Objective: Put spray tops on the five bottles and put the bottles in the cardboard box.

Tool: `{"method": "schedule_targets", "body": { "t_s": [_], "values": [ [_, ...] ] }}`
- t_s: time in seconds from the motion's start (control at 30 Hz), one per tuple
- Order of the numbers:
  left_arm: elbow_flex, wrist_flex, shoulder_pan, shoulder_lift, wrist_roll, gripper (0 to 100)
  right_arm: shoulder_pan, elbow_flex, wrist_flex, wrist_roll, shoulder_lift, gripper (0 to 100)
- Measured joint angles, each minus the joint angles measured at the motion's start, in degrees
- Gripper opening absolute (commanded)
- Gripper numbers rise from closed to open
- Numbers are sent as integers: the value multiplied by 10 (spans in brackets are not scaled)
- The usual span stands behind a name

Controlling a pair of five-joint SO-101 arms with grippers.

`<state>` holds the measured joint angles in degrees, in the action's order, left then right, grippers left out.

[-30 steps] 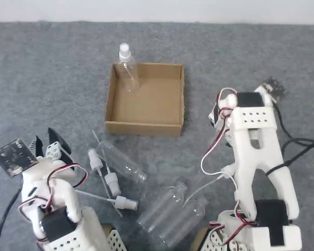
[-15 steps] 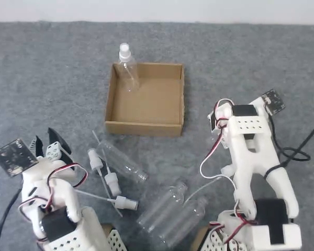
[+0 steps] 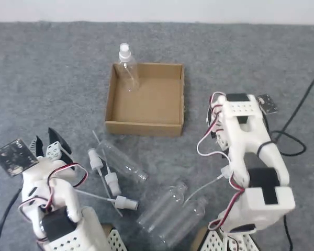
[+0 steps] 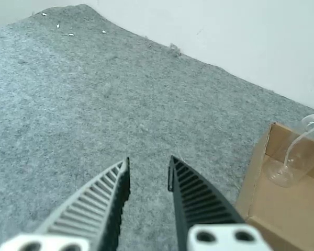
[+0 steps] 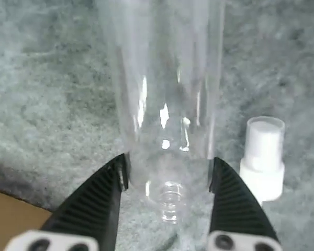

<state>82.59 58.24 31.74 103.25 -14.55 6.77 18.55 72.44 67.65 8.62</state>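
Toward the far side of the grey mat (image 3: 52, 68), I saw the cardboard box (image 3: 144, 128) with one capped bottle (image 3: 128, 70) in its far left corner. Three bare bottles (image 3: 123, 159) and four spray tops (image 3: 112, 183) lay near me. My left gripper (image 4: 149, 162) hung at the near left, jaws slightly parted on nothing. My right gripper (image 5: 167, 162) had its jaws spread around a clear bottle (image 5: 165, 104), and I couldn't tell whether they touched it.
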Motion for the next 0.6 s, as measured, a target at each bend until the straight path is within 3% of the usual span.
{"method": "schedule_targets", "body": {
  "t_s": [0.6],
  "values": [
    [0, 0, 0, 0, 0, 116, 0, -243, 194, 17, 112, 214]
  ]
}}
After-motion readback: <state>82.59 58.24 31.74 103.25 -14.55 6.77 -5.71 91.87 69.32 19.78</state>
